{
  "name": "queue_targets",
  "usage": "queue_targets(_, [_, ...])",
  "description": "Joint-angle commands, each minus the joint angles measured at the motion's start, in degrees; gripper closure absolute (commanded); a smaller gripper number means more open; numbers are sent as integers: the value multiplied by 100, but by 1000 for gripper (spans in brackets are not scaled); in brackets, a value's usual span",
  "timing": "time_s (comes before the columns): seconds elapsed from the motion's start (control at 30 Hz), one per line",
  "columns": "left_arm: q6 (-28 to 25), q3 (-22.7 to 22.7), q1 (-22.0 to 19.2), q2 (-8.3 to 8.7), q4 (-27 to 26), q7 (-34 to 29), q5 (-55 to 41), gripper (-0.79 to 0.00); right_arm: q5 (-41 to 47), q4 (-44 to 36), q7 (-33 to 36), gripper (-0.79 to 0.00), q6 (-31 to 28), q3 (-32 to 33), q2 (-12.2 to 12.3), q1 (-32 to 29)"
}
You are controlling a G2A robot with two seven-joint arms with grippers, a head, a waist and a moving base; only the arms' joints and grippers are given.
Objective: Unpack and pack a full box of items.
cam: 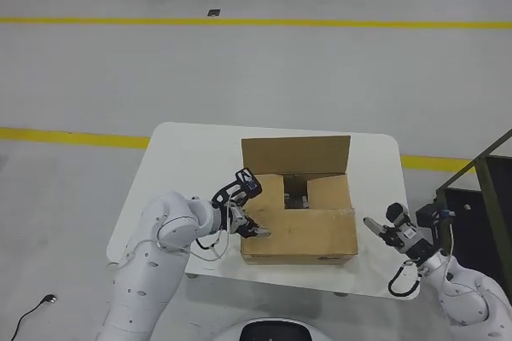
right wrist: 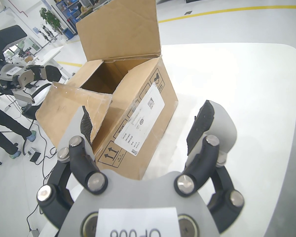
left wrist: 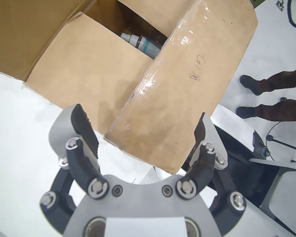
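Your white counter (cam: 196, 153) has rounded corners and stands on a pale floor marked with yellow lines. On it, toward the near edge and a little right of the middle, sits the task's cardboard box (right wrist: 160, 92), upright and partly open.

Its long rear flap (cam: 296, 153) stands up straight. The long taped flap (cam: 300, 234) on your near side, glossy with clear tape, is tilted over the front part of the opening and juts past the box's left corner. The two short side flaps (left wrist: 88, 60) lean inward, with a dark gap between them. A white label (right wrist: 138, 122) is stuck to the box wall that faces your right arm.

Your left pincer (left wrist: 139, 118) is at the box's near left corner with its fingers spread wide. The corner of the taped flap lies between them, though I cannot tell whether either finger touches the cardboard. Your right pincer (right wrist: 146, 108) hangs over bare counter just beside the box's right wall. It is also spread wide, grips nothing and is apart from the box.

Down in the gap lies a small pale grey bottle (left wrist: 141, 43) on its side, with a white cap and a pale label.
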Motion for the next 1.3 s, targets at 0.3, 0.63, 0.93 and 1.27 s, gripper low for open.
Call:
queue_targets(0.3, [286,216,-199,314,140,-283,-782,-785,33,154,39,-785,-1,-106,8,47])
queue_targets(0.63, [457,439,-359,704,-82,-455,-1819,-785,153,215,-96,-785,167,-239,-10,46])
queue_targets(0.93, [346,810,-440,1162,-450,-345,-2350,-785,612,102,-450,-785,555,-153,-46,-10])
queue_targets(1.27, [99,1485,-642,1859,-1135,-98,-2867,-785,809,-378,-439,-733,707,83,-39,-235])
